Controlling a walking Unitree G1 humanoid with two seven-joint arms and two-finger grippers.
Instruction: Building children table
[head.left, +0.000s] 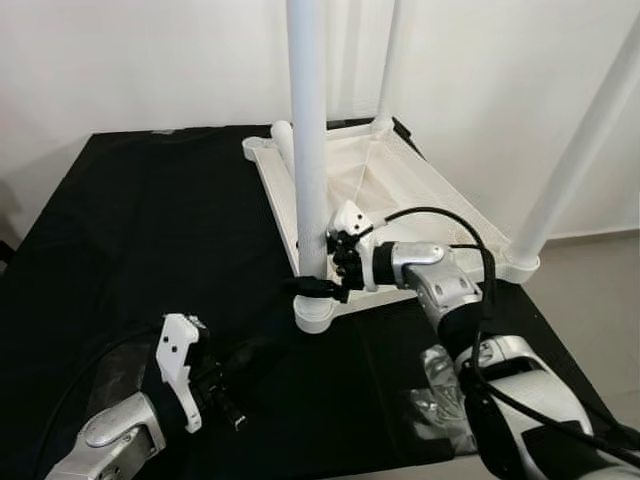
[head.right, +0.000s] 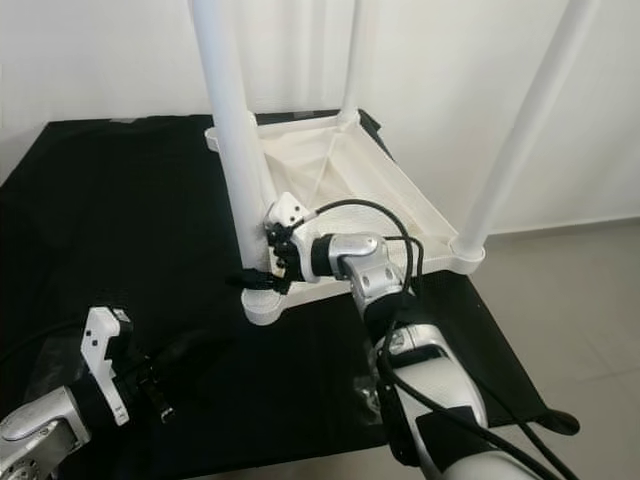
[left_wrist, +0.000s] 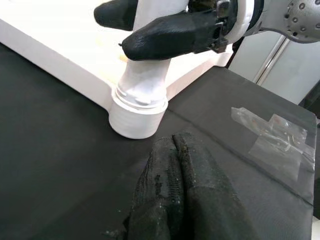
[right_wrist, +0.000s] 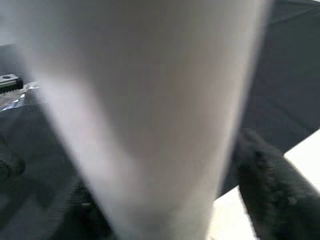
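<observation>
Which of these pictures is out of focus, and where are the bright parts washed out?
Right wrist view: the leg is so near that it is a soft blur, held by the right pincer. Left wrist view: sharp on the left pincer; the tabletop is overexposed. Eye views: clear, though the wall glares.

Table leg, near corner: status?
Right gripper shut on near leg, just above corner socket. Left gripper shut, idle on black cloth. Plastic hardware bag lies clear of the work.
</observation>
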